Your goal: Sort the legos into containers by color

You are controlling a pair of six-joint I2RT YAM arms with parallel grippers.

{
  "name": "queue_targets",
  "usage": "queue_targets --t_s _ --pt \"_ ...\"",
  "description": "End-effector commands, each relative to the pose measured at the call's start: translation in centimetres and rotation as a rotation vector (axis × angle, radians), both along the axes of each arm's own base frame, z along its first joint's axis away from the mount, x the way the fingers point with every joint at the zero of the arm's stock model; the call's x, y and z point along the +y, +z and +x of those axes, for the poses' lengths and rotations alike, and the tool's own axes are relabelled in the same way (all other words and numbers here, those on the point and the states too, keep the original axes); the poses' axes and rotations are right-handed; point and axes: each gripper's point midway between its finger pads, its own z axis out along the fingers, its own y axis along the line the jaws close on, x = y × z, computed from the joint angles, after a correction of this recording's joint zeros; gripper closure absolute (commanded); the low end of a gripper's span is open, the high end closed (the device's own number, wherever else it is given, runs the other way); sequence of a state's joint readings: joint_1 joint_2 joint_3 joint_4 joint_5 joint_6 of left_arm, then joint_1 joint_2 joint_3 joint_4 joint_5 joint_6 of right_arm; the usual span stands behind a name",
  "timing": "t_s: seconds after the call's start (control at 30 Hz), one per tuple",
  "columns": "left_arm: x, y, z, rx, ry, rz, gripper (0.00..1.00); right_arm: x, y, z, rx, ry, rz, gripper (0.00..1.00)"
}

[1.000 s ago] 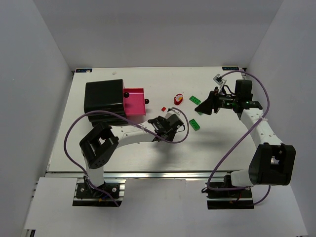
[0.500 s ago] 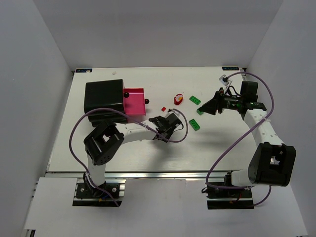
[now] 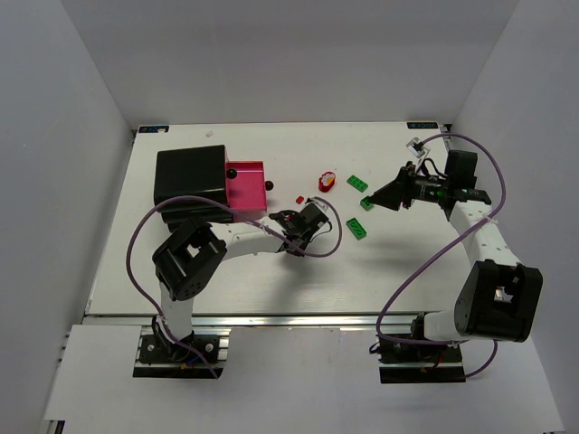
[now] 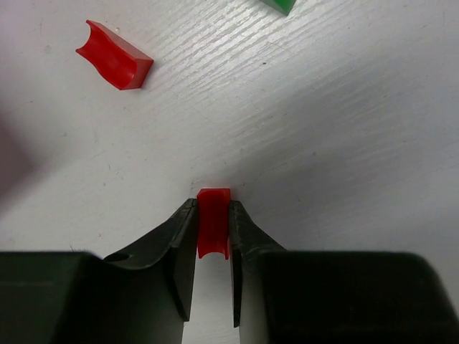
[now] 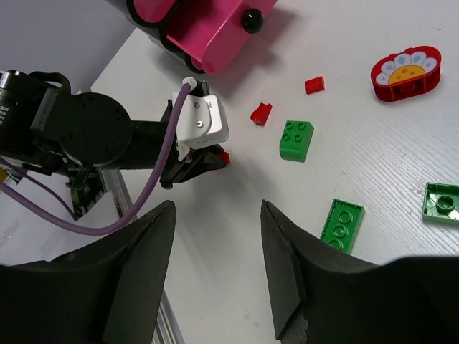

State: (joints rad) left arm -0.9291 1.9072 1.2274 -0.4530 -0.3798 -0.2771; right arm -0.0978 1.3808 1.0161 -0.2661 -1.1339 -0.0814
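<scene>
My left gripper (image 3: pixel 289 220) (image 4: pixel 213 215) is shut on a small red lego (image 4: pixel 213 229) low over the table, also seen in the right wrist view (image 5: pixel 224 156). Another red lego (image 4: pixel 115 64) (image 5: pixel 261 113) lies just ahead of it, and a third (image 3: pixel 299 198) (image 5: pixel 314 84) lies farther off. Green legos lie right of centre: a brick (image 3: pixel 359 228) (image 5: pixel 296 140) and two plates (image 3: pixel 366 203) (image 3: pixel 357 183). The black box (image 3: pixel 190 176) and the pink box (image 3: pixel 246 188) (image 5: pixel 208 25) stand at the left. My right gripper (image 3: pixel 382 195) (image 5: pixel 215 208) is open and empty above the green legos.
A red flower-shaped brick (image 3: pixel 326 181) (image 5: pixel 405 72) with white and yellow petals sits behind the red legos. Purple cables loop from both arms. White walls close in the table on three sides.
My right gripper has drawn back a little to the right. My left gripper has moved down slightly and closed on the red lego.
</scene>
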Motion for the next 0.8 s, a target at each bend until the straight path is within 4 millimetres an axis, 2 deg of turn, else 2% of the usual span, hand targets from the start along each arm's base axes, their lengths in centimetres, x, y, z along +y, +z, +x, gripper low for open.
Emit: queue_targets --t_s 0.0,0.1,0.17,0.23,0.33,0.37,0.43,0.5,0.67,0.77 --pt "-0.5 1.1 -0.1 0.017 -0.007 -0.069 0.70 0.0 0.7 -0.3 -0.031 0.022 0.024 0.44" --pt "-0.8 2.6 0.0 0.006 -0.002 -0.095 0.78 -0.1 0.7 -0.3 -0.034 0.019 0.025 0.44" --pt "-0.9 4.6 0.4 -0.028 0.010 -0.116 0.80 -0.1 0.8 -0.3 -0.033 0.020 0.027 0.44" --pt "-1.0 7.7 1.1 -0.080 0.020 -0.147 0.81 0.0 0.7 -0.4 -0.027 0.023 0.030 0.45" --pt "-0.9 11.1 2.1 -0.155 0.035 -0.170 0.81 0.0 0.6 -0.4 -0.027 0.024 0.030 0.46" --pt "-0.3 12.4 2.8 -0.196 0.059 -0.169 0.81 -0.1 0.6 -0.4 -0.026 0.022 0.030 0.46" --pt "0.6 13.7 3.4 -0.224 0.079 -0.149 0.82 0.0 0.5 -0.4 -0.020 0.025 0.032 0.47" --pt "2.6 14.6 4.7 -0.260 0.131 -0.118 0.82 0.0 0.5 -0.4 -0.022 0.022 0.029 0.48" --pt "6.2 16.3 7.8 -0.330 0.250 -0.082 0.85 0.1 0.4 -0.4 -0.026 0.020 0.023 0.50" --pt "8.3 16.5 9.8 -0.344 0.313 -0.060 0.85 0.2 0.3 -0.4 -0.027 0.020 0.019 0.51"
